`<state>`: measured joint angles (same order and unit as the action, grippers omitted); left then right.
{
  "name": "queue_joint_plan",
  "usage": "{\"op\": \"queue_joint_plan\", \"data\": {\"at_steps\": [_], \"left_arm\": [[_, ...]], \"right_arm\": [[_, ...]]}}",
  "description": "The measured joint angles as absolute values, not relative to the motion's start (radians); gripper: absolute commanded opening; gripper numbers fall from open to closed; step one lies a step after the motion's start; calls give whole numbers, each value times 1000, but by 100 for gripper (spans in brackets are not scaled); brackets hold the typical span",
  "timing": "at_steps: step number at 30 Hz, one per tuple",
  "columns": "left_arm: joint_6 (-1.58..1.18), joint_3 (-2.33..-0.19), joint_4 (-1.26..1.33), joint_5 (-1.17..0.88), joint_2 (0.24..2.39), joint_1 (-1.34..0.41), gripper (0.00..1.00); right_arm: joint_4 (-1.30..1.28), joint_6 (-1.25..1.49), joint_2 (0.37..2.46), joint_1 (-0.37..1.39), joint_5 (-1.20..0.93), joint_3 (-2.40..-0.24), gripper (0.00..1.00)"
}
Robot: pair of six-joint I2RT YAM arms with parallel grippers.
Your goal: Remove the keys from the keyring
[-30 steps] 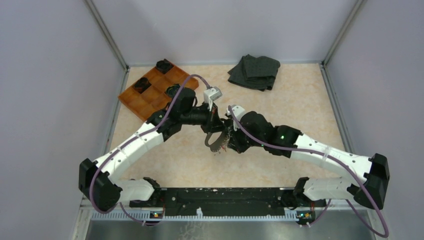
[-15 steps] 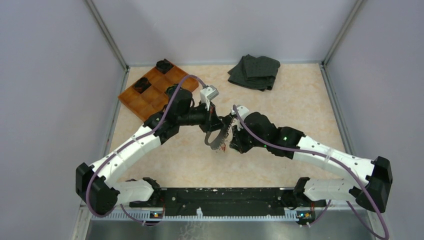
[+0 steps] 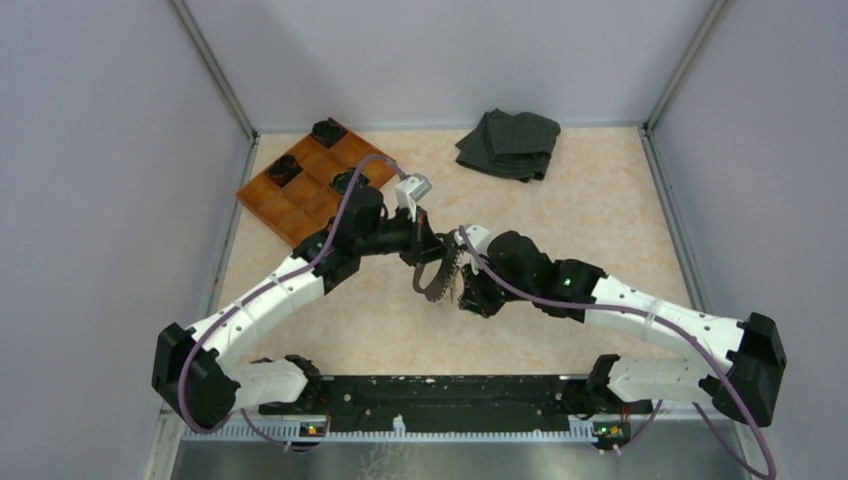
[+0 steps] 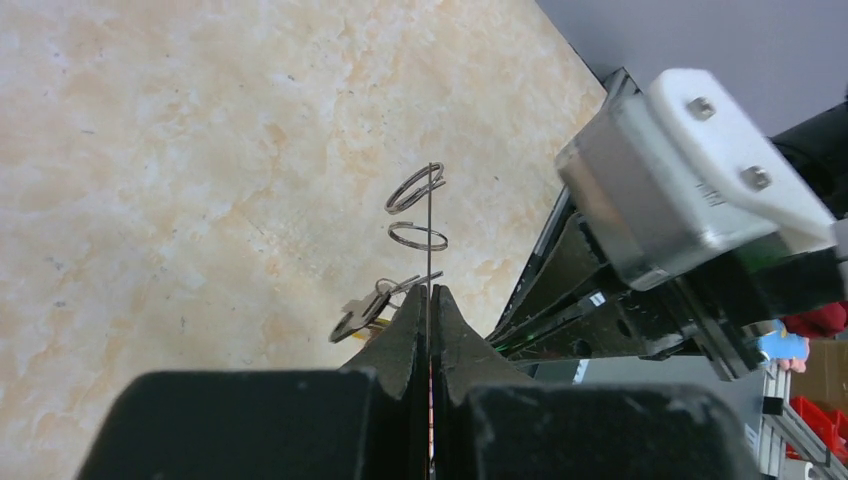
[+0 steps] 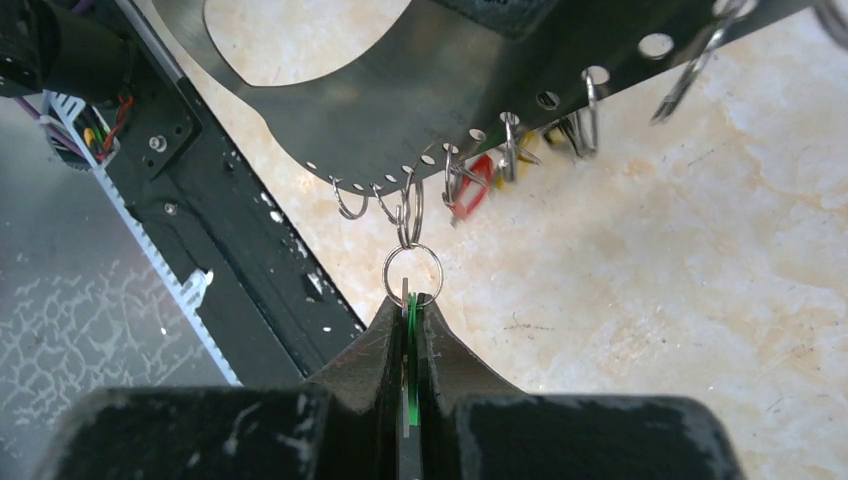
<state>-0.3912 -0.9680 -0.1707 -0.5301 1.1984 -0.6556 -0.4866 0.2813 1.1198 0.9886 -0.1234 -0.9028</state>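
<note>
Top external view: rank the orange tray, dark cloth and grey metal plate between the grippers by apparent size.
1. orange tray, largest
2. dark cloth, somewhat smaller
3. grey metal plate, clearly smallest, even though it is held off the table, nearer the camera

A thin grey wire keyring [image 5: 411,272], round and upright, hangs just beyond the tip of the right tool [image 5: 410,308]. It is linked through a second small loop [image 5: 408,215] to a hole in the edge of a flat grey perforated band [image 5: 420,90]. One key [image 5: 409,318], flat and green-edged, sits pinched edge-on between that tool's closed fingers [image 5: 375,350], attached to the keyring. More keys [image 5: 472,192], one marked red, dangle from neighbouring loops [image 5: 510,140] up and to the right of the tool.
</note>
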Motion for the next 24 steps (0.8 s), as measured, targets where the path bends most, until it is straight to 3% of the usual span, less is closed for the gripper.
{"op": "queue_joint_plan", "data": {"at_steps": [24], "left_arm": [[-311,-938,-88,-619,1187,-675,0]], "right_arm": [[-435,262,1141,992,-129,-879,0]]}}
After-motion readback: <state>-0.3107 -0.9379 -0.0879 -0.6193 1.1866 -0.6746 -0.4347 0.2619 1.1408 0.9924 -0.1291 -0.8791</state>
